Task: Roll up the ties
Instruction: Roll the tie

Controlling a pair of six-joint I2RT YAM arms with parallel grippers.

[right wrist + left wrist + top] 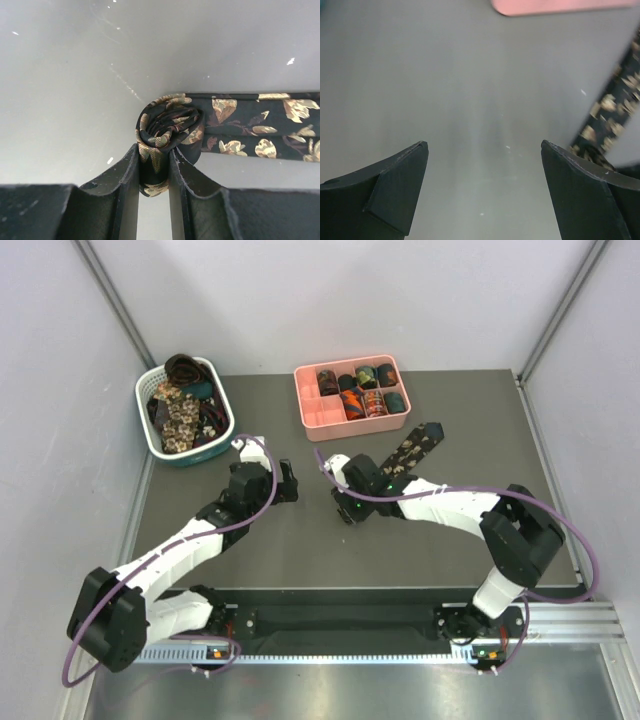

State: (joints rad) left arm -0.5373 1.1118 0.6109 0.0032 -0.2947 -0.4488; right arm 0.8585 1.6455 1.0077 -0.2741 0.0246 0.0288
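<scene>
A dark tie [415,447] with a beige floral print lies flat on the grey table, running diagonally away from the right arm. In the right wrist view its near end is wound into a small coil [167,122], and the flat strip [250,125] runs off to the right. My right gripper [153,150] is shut on the lower edge of that coil and sits at mid-table [352,485]. My left gripper [292,485] hovers a little to the left of it. In the left wrist view the left gripper [484,145] is wide open over bare table, with the tie [615,115] just beyond its right finger.
A pink divided tray [350,425] at the back centre holds several rolled ties [365,390]. A white-and-teal slotted basket [150,430] at the back left holds several loose ties [180,410]. The tray's edge [560,6] shows at the top of the left wrist view.
</scene>
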